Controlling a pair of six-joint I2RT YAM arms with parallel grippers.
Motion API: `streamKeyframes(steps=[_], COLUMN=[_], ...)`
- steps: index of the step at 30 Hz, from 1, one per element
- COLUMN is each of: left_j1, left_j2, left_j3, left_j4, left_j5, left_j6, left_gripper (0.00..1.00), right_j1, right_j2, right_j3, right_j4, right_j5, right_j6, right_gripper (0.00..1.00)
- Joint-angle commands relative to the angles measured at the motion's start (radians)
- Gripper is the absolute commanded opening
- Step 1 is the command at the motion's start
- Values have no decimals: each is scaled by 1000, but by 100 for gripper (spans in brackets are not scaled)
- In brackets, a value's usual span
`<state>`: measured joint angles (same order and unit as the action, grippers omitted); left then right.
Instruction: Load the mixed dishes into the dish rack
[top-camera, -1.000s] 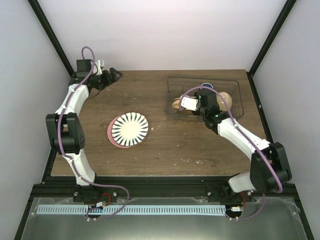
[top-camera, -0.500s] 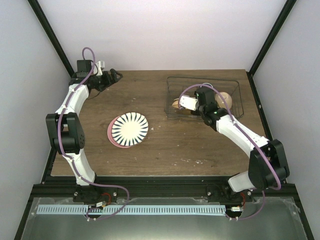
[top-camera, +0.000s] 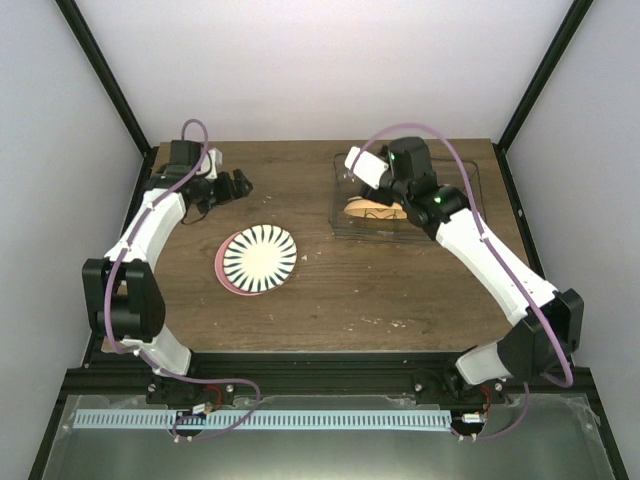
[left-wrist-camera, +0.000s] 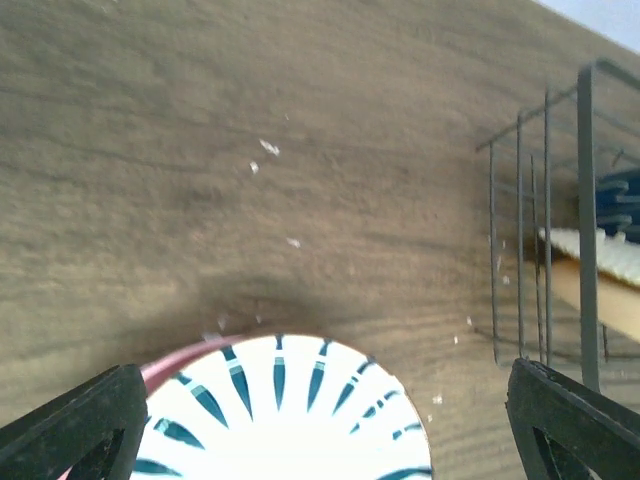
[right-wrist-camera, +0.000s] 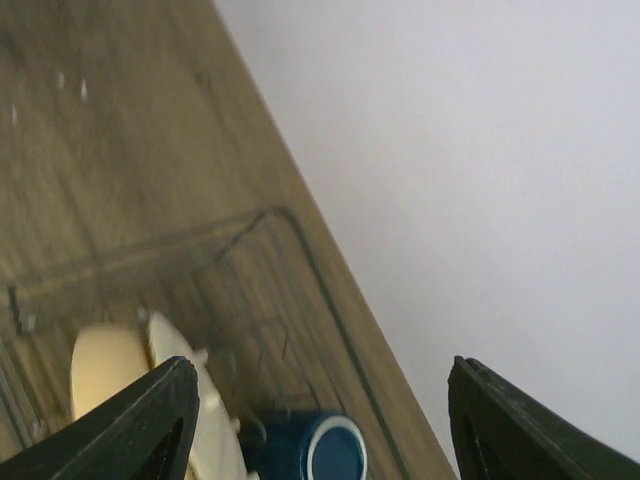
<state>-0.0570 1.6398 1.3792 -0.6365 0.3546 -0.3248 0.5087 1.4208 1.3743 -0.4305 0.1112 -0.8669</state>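
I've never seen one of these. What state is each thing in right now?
Striped plate: flat on the table, stacked on the pink plate.
Pink plate: flat, under the striped plate.
Grid plate: inside the dish rack.
Blue mug: inside the rack.
Left pincer: open, empty.
Right pincer: open, empty.

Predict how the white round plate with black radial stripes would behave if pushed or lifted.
The white round plate with black radial stripes looks rigid, so it should keep its shape. It lies flat on a round pink plate, so a push may slide it off. Lying flat, it likely offers little edge to grip.
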Motion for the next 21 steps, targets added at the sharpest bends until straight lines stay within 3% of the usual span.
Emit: streamKeyframes(steps=[1, 7, 13, 21], left_j1=[-47, -66, -69, -73], left_j2=[-74, -162, -170, -160], left_j3=[-70, -205, -263, -321], left_j4=[-111, -194, -257, -197], left_j5=[-64, -126, -140, -141], left_j6=[-10, -64, -110, -105], left_gripper=[100, 97, 74, 69], right_j1=[10, 11, 11, 11], right_j2=[133, 249, 335, 323], right_j3=[207, 335, 417, 380], right_j4=[-71, -88, -153, -230], right_j5=[-116, -166, -150, -96], right_j6=[252, 438, 567, 619], right_gripper=[69, 66, 60, 57])
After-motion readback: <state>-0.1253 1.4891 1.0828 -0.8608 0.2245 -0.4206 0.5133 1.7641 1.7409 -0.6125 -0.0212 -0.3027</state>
